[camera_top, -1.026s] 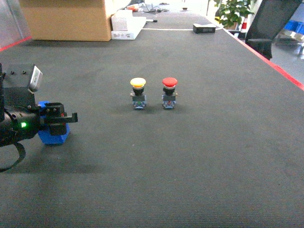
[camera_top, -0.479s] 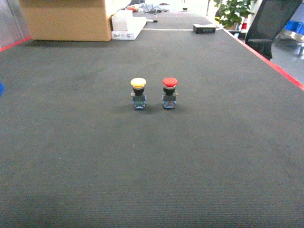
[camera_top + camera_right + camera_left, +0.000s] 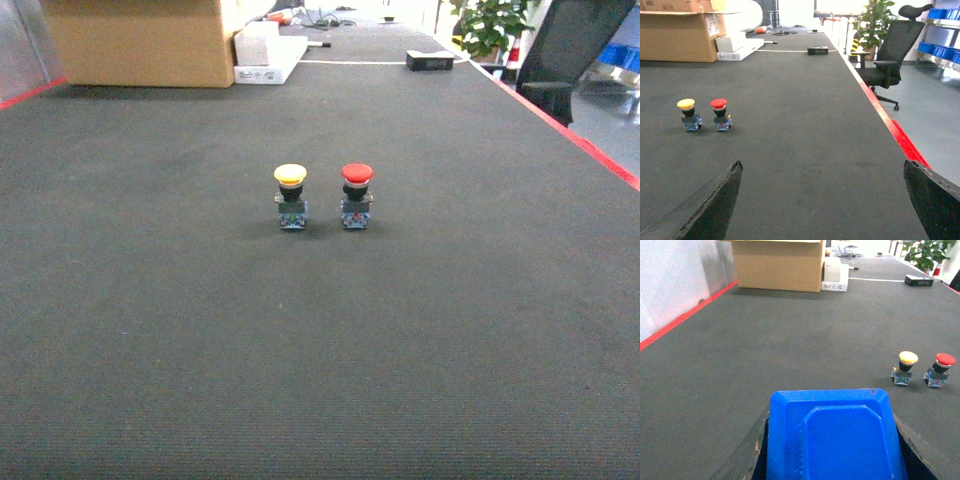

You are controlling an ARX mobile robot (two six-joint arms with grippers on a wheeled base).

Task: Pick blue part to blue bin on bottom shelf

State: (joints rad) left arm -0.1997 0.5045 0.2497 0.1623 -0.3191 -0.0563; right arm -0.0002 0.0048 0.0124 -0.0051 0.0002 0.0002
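Note:
The blue part point(image 3: 832, 445) is a chunky blue plastic block that fills the bottom of the left wrist view. My left gripper point(image 3: 830, 420) is shut on it, one dark finger pressed against each side. In the right wrist view my right gripper point(image 3: 822, 167) stands open over bare black mat, nothing between its fingers. Neither gripper shows in the head view. Blue bins point(image 3: 939, 14) sit on a steel rack far off at the right; I cannot tell which level is the bottom shelf.
A yellow push-button point(image 3: 291, 196) and a red push-button point(image 3: 356, 195) stand side by side mid-table. A cardboard box point(image 3: 140, 40) and a white box point(image 3: 268, 55) are at the far end. A red stripe point(image 3: 590, 150) marks the right table edge, with an office chair point(image 3: 892, 52) beyond.
My left gripper, holding the blue part, has moved left out of the head view. The two push-buttons have not moved.

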